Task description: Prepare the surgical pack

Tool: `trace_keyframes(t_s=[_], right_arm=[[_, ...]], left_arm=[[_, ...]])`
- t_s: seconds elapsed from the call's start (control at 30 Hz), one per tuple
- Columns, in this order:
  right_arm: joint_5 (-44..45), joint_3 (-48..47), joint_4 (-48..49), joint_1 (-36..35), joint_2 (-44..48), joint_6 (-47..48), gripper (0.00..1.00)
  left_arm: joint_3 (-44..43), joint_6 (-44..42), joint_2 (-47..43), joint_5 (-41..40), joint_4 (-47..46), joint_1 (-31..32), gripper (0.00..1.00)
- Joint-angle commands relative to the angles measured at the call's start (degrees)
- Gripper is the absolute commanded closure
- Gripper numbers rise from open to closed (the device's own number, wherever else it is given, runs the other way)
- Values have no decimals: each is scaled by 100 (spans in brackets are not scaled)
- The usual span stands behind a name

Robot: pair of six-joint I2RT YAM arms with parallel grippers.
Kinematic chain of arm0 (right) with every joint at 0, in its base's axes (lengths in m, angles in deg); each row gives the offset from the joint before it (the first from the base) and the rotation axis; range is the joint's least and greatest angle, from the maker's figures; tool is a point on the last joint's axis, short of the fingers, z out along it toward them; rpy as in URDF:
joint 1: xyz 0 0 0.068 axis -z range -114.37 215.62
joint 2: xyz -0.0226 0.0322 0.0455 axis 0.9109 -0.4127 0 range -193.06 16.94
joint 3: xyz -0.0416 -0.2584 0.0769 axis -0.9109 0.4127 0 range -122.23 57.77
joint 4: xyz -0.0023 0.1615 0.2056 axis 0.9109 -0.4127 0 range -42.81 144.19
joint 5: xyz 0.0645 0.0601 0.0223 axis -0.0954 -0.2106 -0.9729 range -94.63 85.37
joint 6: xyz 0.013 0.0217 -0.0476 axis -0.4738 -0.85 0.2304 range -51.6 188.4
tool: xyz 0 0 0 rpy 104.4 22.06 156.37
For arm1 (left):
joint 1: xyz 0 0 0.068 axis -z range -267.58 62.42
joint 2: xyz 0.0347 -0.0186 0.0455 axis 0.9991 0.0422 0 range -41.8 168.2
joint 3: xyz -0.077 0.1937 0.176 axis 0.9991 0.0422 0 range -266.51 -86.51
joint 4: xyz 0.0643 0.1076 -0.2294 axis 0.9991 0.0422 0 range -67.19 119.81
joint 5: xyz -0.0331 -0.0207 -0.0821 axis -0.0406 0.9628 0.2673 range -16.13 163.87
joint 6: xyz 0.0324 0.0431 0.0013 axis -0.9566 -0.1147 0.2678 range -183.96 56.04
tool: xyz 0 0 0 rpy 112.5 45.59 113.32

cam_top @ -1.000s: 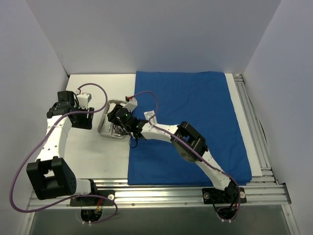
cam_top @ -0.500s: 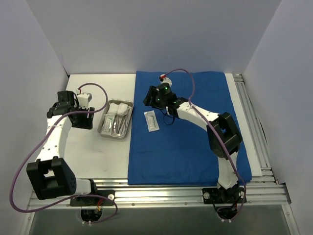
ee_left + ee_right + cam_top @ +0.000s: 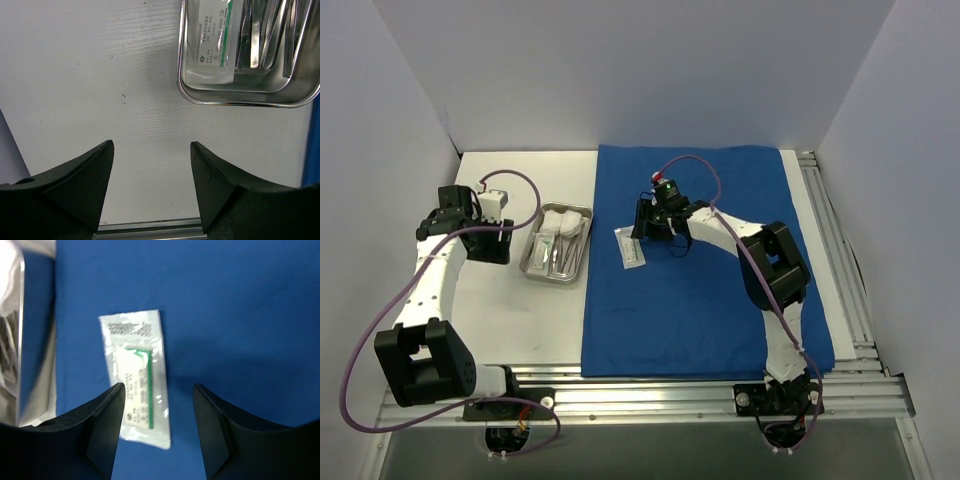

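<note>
Right tool (image 3: 644, 226) swung back beside sachet (image 3: 630, 247), sachet lengthwise near-to-far on drape (image 3: 720, 290)

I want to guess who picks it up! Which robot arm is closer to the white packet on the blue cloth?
Right. The right fingers hover open right by the packet; the left fingers are over the table, on the tray's other side.

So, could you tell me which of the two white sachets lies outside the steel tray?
The sachet flat on the blue drape, in front of the open right fingers; the other sachet sits inside the tray.
</note>
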Motion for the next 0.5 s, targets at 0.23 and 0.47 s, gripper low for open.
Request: trace_keyframes(t_s=[0.23,0.47], right_arm=[[-1070,333,754,165,-564,9,51],[-1536,369,1106,147,-714,-149,53]], left_arm=[[-72,-18,34,68,-79,-43,28],[-63,-10,52,59,-88,-43,28]])
